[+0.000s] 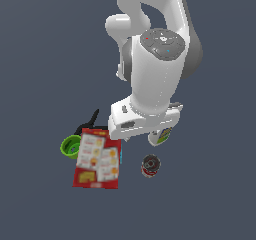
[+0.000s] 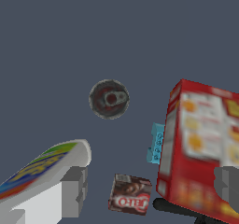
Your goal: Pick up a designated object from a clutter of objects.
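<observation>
The designated object, a short red-and-white can (image 1: 150,165) with a dark metal top (image 2: 109,99), stands upright on the grey floor at the edge of the clutter, apart from the other objects. My gripper (image 2: 150,186) hangs above the clutter and is open, its grey fingers (image 2: 73,190) spread wide with nothing held. In the wrist view the can lies ahead of the fingers, not between them. In the exterior view the arm's white hand (image 1: 145,121) covers the fingertips; the can sits just below it in that picture.
A large red flat box (image 1: 98,158) lies beside a green bowl (image 1: 70,146) and a black tool (image 1: 87,123). A white bottle (image 2: 42,171) lies by one finger. A small dark packet (image 2: 130,194) and a cyan piece (image 2: 156,143) sit near the box (image 2: 200,148).
</observation>
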### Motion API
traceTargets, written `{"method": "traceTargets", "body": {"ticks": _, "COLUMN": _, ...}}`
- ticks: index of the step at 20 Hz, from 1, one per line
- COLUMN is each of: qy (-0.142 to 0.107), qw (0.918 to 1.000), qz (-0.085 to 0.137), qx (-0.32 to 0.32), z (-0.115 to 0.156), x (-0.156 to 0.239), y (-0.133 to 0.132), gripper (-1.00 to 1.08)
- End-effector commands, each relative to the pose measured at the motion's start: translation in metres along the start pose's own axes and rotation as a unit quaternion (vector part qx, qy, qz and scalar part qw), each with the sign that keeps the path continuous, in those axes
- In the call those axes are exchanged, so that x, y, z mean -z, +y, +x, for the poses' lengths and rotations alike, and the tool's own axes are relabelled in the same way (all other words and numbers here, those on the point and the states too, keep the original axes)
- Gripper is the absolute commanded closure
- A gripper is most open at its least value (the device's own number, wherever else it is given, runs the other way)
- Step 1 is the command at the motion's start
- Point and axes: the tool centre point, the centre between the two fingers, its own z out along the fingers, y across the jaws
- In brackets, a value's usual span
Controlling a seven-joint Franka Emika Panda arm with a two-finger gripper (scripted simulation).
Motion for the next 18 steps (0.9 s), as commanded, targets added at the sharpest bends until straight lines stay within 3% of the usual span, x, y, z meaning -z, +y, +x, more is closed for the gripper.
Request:
{"method": "traceTargets", "body": {"ticks": 1, "qy": 0.000, "qw": 0.9998, "qz": 0.003, "qx": 0.019, "z": 0.014, "x": -0.021, "y": -0.007, "gripper": -0.92}}
{"method": "traceTargets", "body": {"ticks": 10, "qy": -0.001, "qw": 0.9976, "qz": 0.013, "qx": 0.068, "z": 0.046, "x": -0.080, "y": -0.027, "gripper": -0.92}}
{"method": "traceTargets", "body": {"ticks": 18, "qy": -0.002, "qw": 0.9962, "qz": 0.017, "qx": 0.085, "z": 0.055, "x": -0.103, "y": -0.036, "gripper": -0.92}}
